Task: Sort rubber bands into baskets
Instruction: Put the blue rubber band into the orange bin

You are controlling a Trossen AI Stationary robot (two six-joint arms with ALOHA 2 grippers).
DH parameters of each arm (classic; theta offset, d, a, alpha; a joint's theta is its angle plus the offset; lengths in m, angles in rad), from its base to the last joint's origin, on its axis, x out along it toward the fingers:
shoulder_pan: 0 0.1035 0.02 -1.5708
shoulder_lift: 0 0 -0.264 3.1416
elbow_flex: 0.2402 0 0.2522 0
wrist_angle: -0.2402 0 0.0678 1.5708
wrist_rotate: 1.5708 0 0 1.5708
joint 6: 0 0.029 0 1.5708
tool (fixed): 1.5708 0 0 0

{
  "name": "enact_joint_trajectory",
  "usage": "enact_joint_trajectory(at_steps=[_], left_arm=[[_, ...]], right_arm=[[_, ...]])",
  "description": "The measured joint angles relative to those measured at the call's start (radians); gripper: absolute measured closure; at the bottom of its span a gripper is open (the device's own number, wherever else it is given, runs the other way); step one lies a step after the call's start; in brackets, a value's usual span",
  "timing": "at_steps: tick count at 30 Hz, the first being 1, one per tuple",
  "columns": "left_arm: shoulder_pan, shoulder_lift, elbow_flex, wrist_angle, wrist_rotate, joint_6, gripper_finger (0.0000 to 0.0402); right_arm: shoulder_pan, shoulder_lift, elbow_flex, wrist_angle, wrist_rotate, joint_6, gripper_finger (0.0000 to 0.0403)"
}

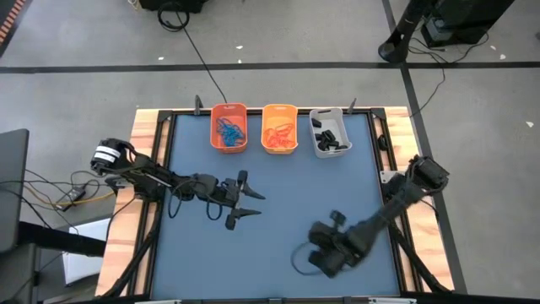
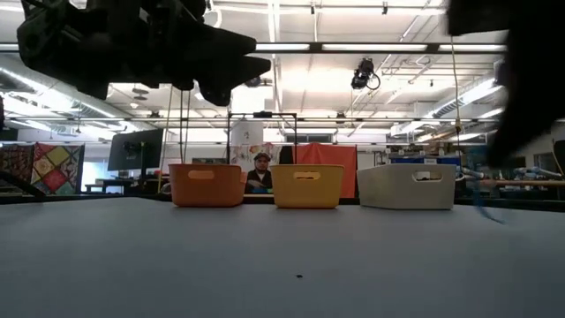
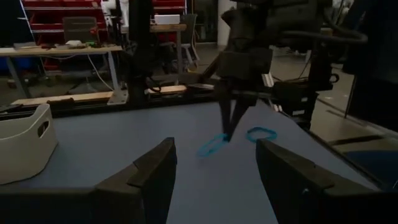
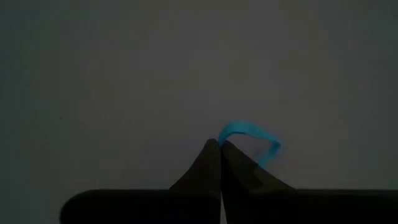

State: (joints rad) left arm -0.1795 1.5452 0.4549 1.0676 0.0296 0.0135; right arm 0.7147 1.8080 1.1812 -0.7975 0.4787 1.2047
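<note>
Pinching blue rubber band (image 4: 250, 138) at tips (just above table): right pincer (image 4: 221, 146).

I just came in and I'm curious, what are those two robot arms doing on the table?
They are sorting rubber bands by colour. The right gripper has pinched shut on a blue rubber band now just above the table; a second blue band lies close by. The left gripper waits open over the middle. At the back, the orange basket holds blue bands, the yellow-orange basket orange ones, the grey-white basket black ones.
</note>
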Motion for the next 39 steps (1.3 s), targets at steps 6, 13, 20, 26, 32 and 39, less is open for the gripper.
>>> enact_joint_trajectory(at_steps=[6, 13, 20, 26, 32, 39], left_arm=[[0.0, 0.0, 0.0, -0.001, 0.001, 0.011, 0.0179], [0.0, 0.0, 0.0, -0.034, 0.01, 0.068, 0.0179], [0.0, 0.0, 0.0, -0.117, 0.01, 0.084, 0.0179], [0.0, 0.0, 0.0, -0.163, 0.007, 0.083, 0.0179], [0.001, 0.0, 0.001, -0.16, -0.002, 0.086, 0.0179], [0.001, 0.0, 0.001, -0.171, -0.002, 0.086, 0.0189]], right_arm=[[-0.156, -0.002, 0.001, 0.169, 0.045, -0.384, 0.04], [-0.266, -0.002, 0.001, 0.429, -0.007, -0.772, 0.04], [-0.343, -0.02, 0.003, 0.562, -0.035, -0.958, 0.04], [-0.387, -0.03, 0.003, 0.649, -0.137, -1.044, 0.04], [-0.417, -0.03, 0.002, 0.705, -0.201, -1.118, 0.04], [-0.441, -0.03, 0.018, 0.753, -0.231, -1.184, 0.04]])
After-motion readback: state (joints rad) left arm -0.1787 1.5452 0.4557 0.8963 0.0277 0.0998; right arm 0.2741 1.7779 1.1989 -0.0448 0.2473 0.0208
